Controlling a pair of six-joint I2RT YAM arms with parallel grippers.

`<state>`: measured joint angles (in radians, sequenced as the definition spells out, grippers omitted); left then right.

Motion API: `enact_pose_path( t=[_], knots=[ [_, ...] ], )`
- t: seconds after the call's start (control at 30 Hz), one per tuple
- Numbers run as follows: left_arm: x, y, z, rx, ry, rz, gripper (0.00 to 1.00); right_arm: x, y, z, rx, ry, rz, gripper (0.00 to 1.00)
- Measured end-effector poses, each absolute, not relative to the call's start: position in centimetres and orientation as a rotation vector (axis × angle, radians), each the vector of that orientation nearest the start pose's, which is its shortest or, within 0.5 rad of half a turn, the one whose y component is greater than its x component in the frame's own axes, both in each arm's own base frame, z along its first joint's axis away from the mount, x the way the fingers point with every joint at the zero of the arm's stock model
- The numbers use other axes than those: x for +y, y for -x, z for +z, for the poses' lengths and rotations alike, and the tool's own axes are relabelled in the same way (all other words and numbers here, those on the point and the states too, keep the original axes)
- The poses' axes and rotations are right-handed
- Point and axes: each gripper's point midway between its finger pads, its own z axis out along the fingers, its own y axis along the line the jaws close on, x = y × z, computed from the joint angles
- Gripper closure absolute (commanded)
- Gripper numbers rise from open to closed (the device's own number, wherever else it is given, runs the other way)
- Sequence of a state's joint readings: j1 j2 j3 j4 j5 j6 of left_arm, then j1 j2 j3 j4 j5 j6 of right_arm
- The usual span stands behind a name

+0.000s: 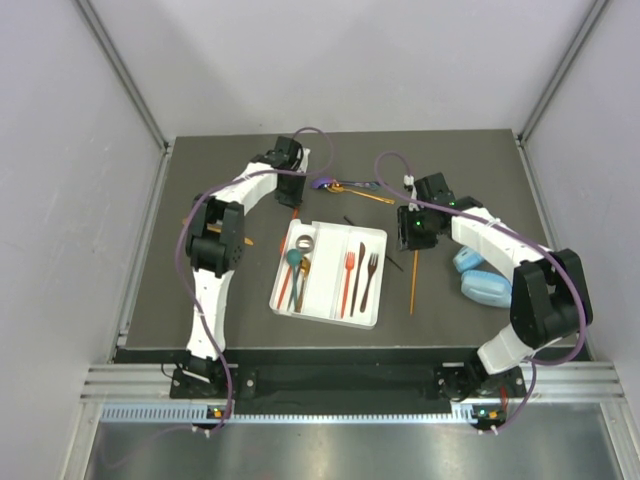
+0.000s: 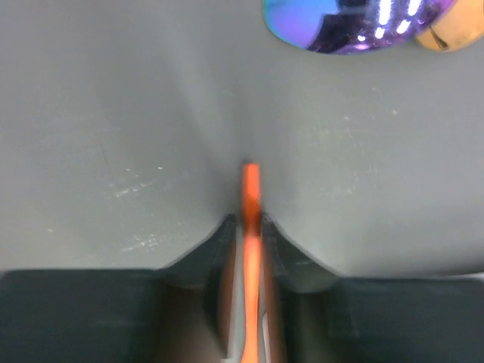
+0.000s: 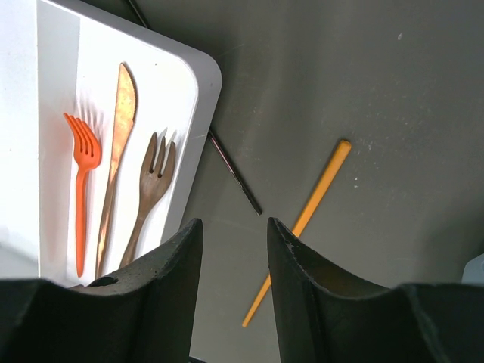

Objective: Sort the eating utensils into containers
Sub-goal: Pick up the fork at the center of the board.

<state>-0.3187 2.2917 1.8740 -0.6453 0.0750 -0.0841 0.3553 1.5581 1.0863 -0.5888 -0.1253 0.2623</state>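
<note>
My left gripper [image 1: 296, 178] is at the table's back, shut on a thin orange utensil [image 2: 250, 189] that stands between its fingers; the utensil's lower end [image 1: 294, 208] lies along the left side of the white divided tray [image 1: 375, 318]. A purple spoon [image 2: 348, 23] and a gold spoon [image 1: 365, 195] lie beyond it. My right gripper [image 3: 234, 227] is open and empty over bare table right of the tray [image 3: 198, 79], above a black stick [image 3: 234, 174] and an orange stick [image 3: 302, 227]. The tray holds an orange fork [image 3: 82, 189], a copper knife [image 3: 117, 151], a brown fork [image 3: 151, 189] and a teal spoon [image 1: 294, 258].
Two light-blue objects [image 1: 480, 282] lie at the right, beside the right arm. A small silver ring [image 1: 304, 241] sits in the tray's left compartment. Another orange stick [image 1: 247, 241] lies partly hidden under the left arm. The enclosure's walls rise on three sides.
</note>
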Motion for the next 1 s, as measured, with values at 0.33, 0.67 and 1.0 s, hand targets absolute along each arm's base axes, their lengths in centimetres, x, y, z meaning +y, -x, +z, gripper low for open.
enact_pose_path(
  t=[0.33,0.67,1.0],
  knots=[
    [-16.8,-49.2,2.8,2.653,-0.28,-0.131,1.0,15.5,-31.5,8.6,2.658,0.172,0.407,0.6],
    [-9.4,-48.6,2.9,2.681,-0.019,0.108,1.0,15.6,-31.2,8.1,2.665,0.173,0.425,0.6],
    [-7.6,-47.1,6.0,2.649,0.05,0.138,1.0,15.9,-31.0,7.4,2.688,0.177,0.445,0.61]
  ],
)
